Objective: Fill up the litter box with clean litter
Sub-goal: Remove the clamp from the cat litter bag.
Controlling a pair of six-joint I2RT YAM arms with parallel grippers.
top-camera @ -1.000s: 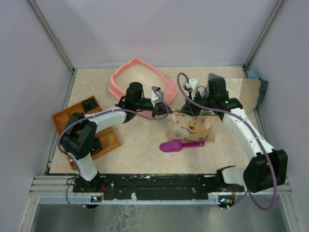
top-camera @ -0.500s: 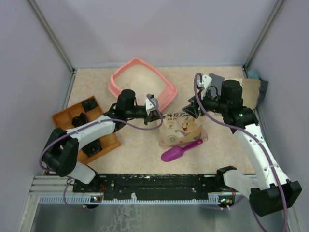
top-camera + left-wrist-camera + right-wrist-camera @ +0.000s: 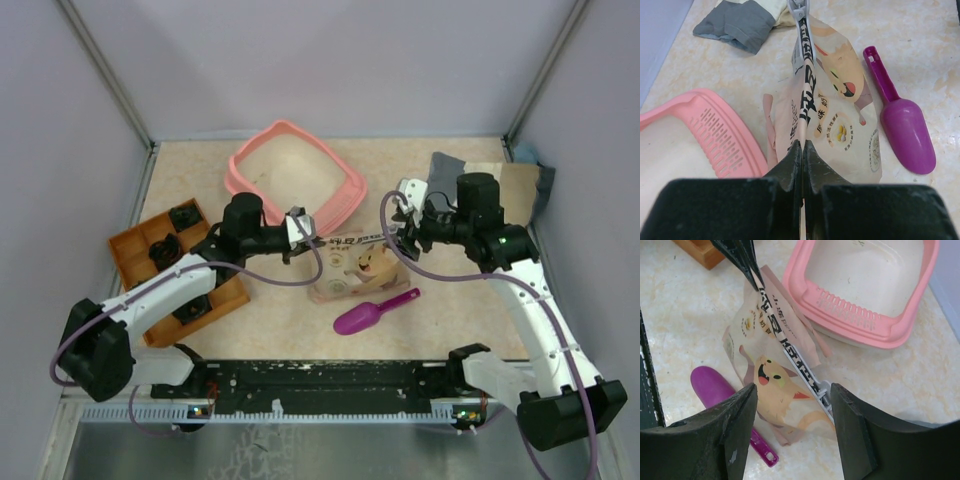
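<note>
Fingers of our left gripper (image 3: 803, 146) are pressed together on the folded top edge of the beige printed paper bag (image 3: 840, 125), pinching it at the end nearest the orange compartmented tray (image 3: 130, 248). The bag is held up by that edge, and its cartoon-cat face slopes toward the arm bases. Our right gripper (image 3: 792, 392) has its jaws spread wide and grasps nothing. The bag's other top corner, with a small pale clip (image 3: 823, 391) on it, lies between them; we cannot tell whether they touch it. The litter box (image 3: 860, 315) rests on the table (image 3: 450, 300) just beyond the bag, toward the far wall, with its slotted ledge facing the bag. A magenta scoop (image 3: 358, 318) lies flat just beside the bag on the near side. Grey cloth (image 3: 735, 22) lies near the far right corner.
</note>
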